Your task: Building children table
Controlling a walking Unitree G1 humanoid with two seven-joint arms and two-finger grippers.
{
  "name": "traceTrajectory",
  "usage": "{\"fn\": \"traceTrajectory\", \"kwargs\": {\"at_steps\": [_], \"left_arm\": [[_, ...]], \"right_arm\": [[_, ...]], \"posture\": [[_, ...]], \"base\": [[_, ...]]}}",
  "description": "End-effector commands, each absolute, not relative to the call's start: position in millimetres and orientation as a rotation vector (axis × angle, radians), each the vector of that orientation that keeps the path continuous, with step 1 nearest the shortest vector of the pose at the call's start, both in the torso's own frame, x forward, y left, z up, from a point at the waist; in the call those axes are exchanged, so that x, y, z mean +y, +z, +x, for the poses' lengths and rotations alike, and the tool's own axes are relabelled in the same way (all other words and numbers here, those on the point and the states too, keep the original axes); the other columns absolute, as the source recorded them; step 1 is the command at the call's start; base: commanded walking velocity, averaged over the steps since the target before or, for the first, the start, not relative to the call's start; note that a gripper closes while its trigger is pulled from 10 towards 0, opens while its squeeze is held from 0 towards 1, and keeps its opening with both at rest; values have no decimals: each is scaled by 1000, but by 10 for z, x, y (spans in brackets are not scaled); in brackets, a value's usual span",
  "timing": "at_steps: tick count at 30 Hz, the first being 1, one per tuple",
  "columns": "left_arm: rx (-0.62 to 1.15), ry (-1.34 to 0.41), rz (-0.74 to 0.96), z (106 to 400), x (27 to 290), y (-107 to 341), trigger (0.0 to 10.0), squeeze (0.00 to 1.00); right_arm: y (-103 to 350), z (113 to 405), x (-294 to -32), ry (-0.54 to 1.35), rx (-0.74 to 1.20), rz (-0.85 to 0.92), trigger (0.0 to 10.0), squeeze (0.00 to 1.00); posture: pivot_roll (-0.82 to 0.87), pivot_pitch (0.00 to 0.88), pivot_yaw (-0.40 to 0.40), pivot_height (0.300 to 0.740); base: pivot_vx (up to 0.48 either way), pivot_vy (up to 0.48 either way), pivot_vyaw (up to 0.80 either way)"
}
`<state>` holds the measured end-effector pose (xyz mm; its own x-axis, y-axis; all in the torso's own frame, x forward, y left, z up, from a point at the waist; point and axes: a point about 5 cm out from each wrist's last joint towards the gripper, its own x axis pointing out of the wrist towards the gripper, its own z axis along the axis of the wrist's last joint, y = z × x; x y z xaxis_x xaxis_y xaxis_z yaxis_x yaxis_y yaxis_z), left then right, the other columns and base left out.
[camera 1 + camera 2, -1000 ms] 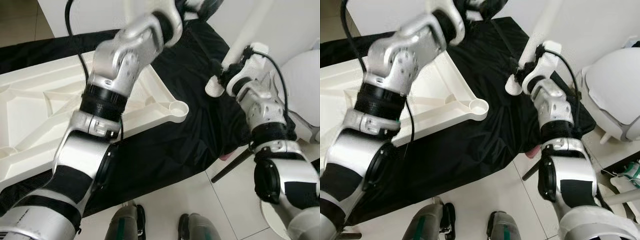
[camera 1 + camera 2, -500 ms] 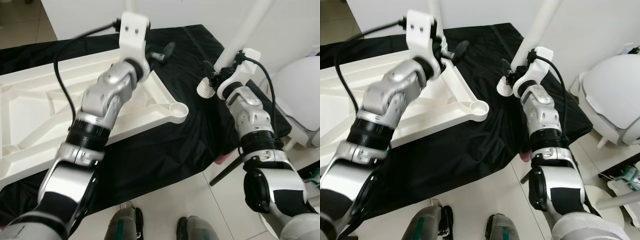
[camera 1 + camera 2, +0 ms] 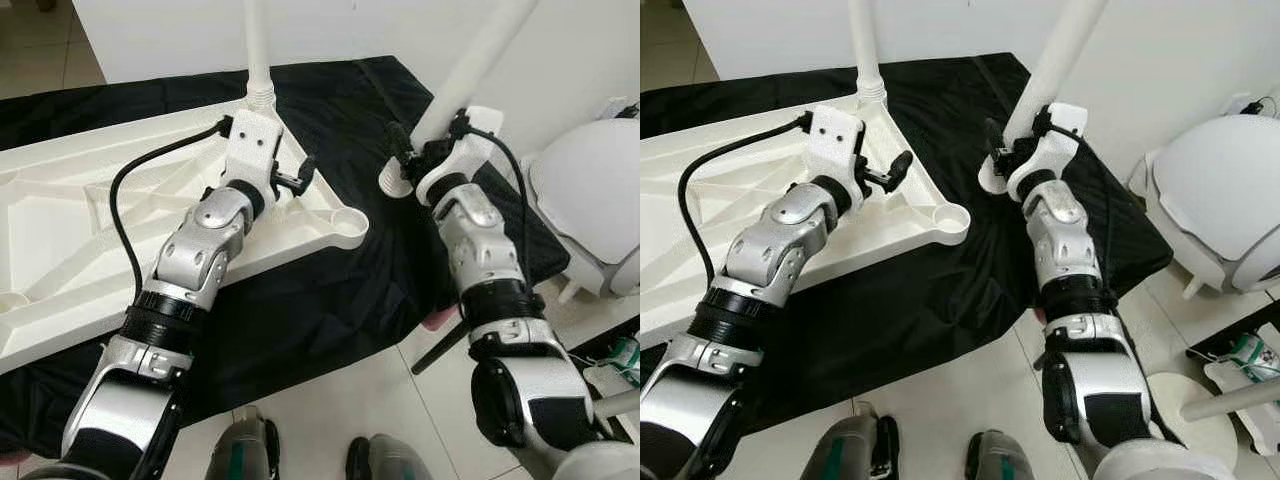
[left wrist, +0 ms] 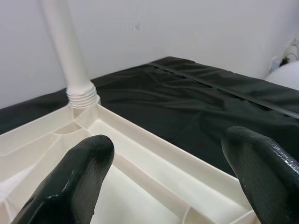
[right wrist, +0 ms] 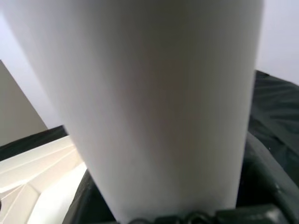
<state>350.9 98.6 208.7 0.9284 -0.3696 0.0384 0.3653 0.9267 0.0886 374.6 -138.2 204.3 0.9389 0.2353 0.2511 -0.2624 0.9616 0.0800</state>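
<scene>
A black cloth (image 3: pixel 330 300) covers a low surface on a pale tiled floor (image 3: pixel 330 420), with a white wall behind. On the cloth lies the white plastic children's tabletop (image 3: pixel 60 250), upside down, its ribbed underside facing up. One white leg (image 3: pixel 259 50) stands upright, screwed into the far corner socket. The near corner socket (image 3: pixel 348 222) is an open round cup with no leg in it.

The left tool (image 3: pixel 295 178) hangs just above the tabletop's right rim, between the two corners. Its black fingers (image 4: pixel 74 186) are spread wide apart and hold nothing.

To the right, over the cloth and apart from the tabletop, the right tool (image 3: pixel 425 150) is clamped around a second white leg (image 3: pixel 480 50), which tilts upward and away. Its threaded end (image 3: pixel 392 178) points down toward the cloth, near the open socket but not in it.

At far right stands a white rounded object (image 3: pixel 590 200).
</scene>
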Motion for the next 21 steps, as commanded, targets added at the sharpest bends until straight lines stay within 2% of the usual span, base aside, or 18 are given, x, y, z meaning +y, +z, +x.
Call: {"fn": "traceTrajectory", "kwargs": {"at_steps": [1, 6, 13, 17, 21], "left_arm": [[-89, -260, 87, 3517, 1074, 2102, 10000, 0], [-83, -182, 65, 3525, 1117, 2052, 10000, 0], [-79, -135, 42, 3540, 1080, 2005, 10000, 0], [-79, -138, 43, 3550, 1059, 2012, 10000, 0], [-91, -244, 113, 3553, 974, 2007, 10000, 0]], "right_arm": [[2050, 3705, -1343, 236, -276, 100, 10000, 0], [1936, 3664, -1263, 232, -257, 84, 10000, 0], [1891, 3646, -1322, 185, -261, 74, 10000, 0], [1895, 3646, -1340, 174, -266, 69, 10000, 0], [1919, 3675, -1327, 174, -266, 42, 10000, 0]], "posture": [[-16, 15, -29, 740], [-20, 2, -20, 740], [-28, 0, -8, 740], [-28, 0, -8, 740], [-35, 0, -8, 740]], "base": [[0, 0, 0], [0, 0, 0], [0, 0, 0], [0, 0, 0], [0, 0, 0]]}}
